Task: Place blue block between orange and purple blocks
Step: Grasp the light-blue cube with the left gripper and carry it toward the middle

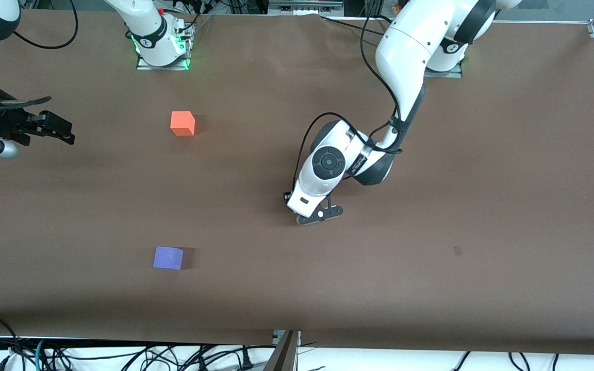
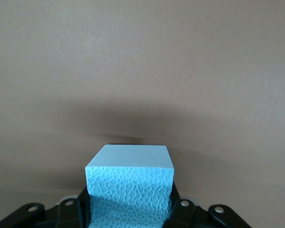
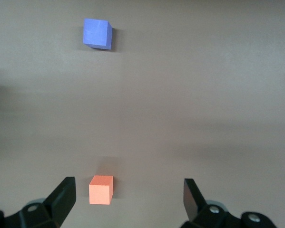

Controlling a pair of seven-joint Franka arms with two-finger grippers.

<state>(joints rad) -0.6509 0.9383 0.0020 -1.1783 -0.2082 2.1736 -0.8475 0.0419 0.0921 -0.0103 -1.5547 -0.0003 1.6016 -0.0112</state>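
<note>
Right gripper [image 1: 62, 131] is held spread and empty over the right arm's end of the table [image 1: 482, 206]; that arm waits. The orange block [image 1: 182, 123] is seen resting farther from the front camera, the purple block [image 1: 168, 257] nearer, the two well apart with bare table between. Left gripper [image 1: 323, 212] is found over the table's middle, pinching the blue block [image 2: 130, 183] on two opposite side faces. The block's pebbled foam texture suggests it is light, slightly soft and grippy, not fragile. A hold low across flat parallel faces is judged best.
</note>
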